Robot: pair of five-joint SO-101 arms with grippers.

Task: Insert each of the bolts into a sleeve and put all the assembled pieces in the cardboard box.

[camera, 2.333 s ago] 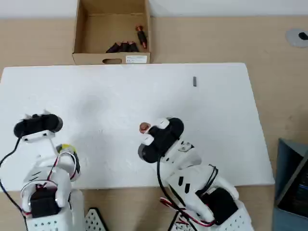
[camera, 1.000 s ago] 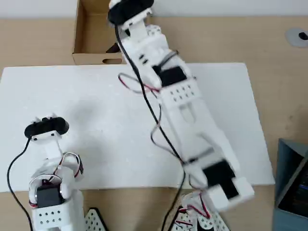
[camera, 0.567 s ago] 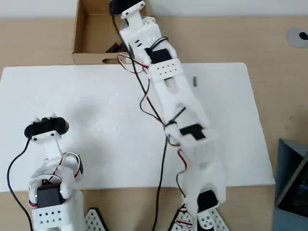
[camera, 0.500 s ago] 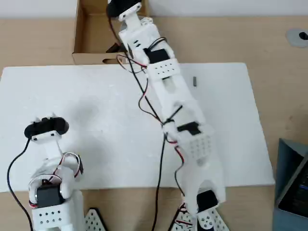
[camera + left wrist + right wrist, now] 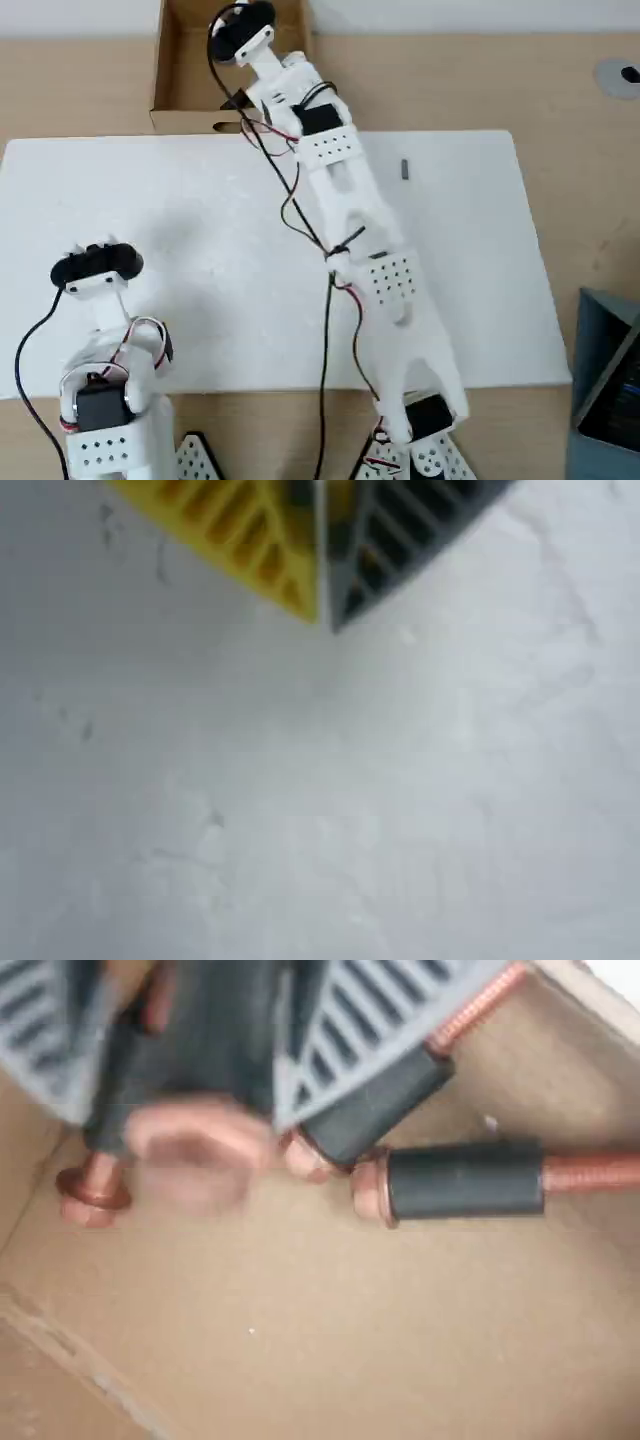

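Upper left, cardboard box (image 5: 170,70): several assembled pieces (image 5: 465,1185) already inside.
Right hand (image 5: 180,1100): over them; grip cannot be told.
Left hand (image 5: 325,620): closed, empty.
Remaining: probably only this delivery.

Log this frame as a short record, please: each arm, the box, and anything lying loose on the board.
Right arm: stretched across the white board, with the right gripper in the cardboard box
At right gripper: a sleeved bolt; cannot tell whether it is gripped or released
Box contents: other sleeved bolts lying on the floor
Left arm: folded near its base, left gripper over the board, jaws shut and empty
Loose on board: one small dark piece
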